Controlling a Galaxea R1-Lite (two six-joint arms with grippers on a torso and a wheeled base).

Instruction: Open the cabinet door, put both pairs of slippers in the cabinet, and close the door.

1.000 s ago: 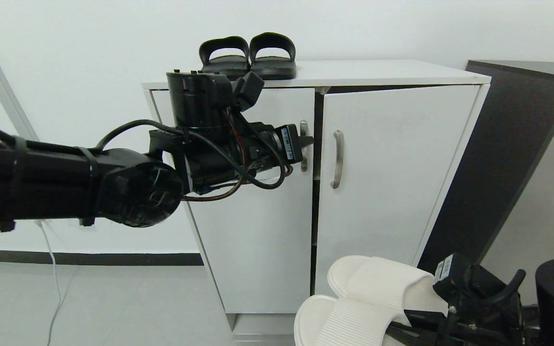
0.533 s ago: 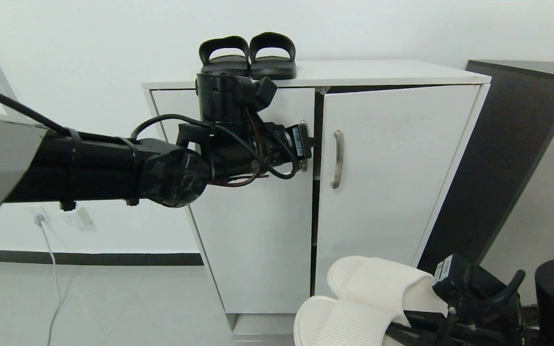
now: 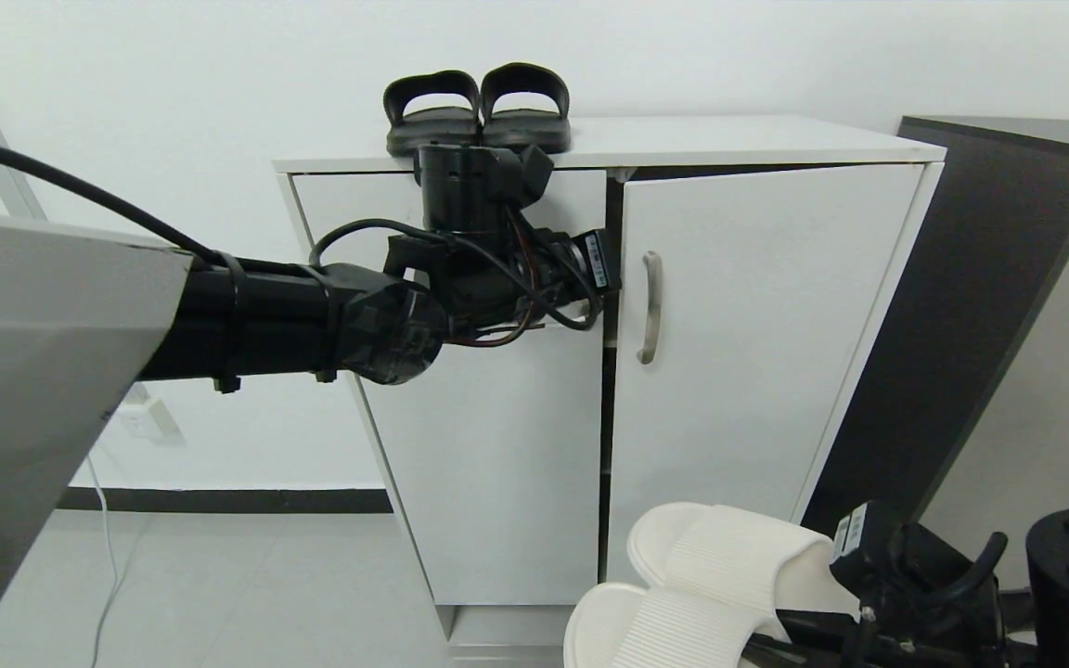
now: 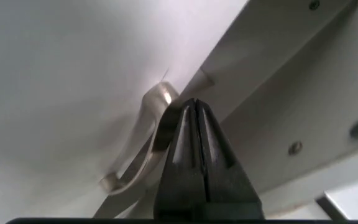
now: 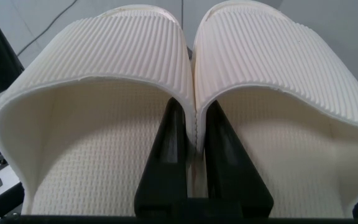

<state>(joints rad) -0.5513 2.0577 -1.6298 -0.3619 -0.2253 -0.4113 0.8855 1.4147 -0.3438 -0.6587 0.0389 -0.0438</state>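
The cabinet (image 3: 729,139) stood white against the wall, with its two doors meeting at a dark vertical gap in the middle. A pair of black slippers (image 3: 479,107) sat side by side on the cabinet's top, toward its left end and near the front edge, toes facing outward.

The left gripper (image 4: 196,106) was at the upper inner edge of the cabinet's left door (image 3: 497,464), right at that door's metal handle (image 4: 154,99). Its fingers were clenched flat against each other with nothing between them, and their joined tip lay against the curved handle beside the door's edge. Whether the tip was hooked behind the handle could not be told. The cabinet's right door (image 3: 748,325) stood slightly ajar, and its handle (image 3: 651,306) was just beside the left gripper and untouched.

The white slippers (image 3: 711,566) were held low in front of the cabinet's right door, near its bottom and apart from its face. The right gripper (image 5: 194,121) grasped them as a pair: one finger went under each ribbed strap, and the two touching inner strap walls were pinched between the fingers.

A dark panel (image 3: 961,278) stood against the cabinet's right side.
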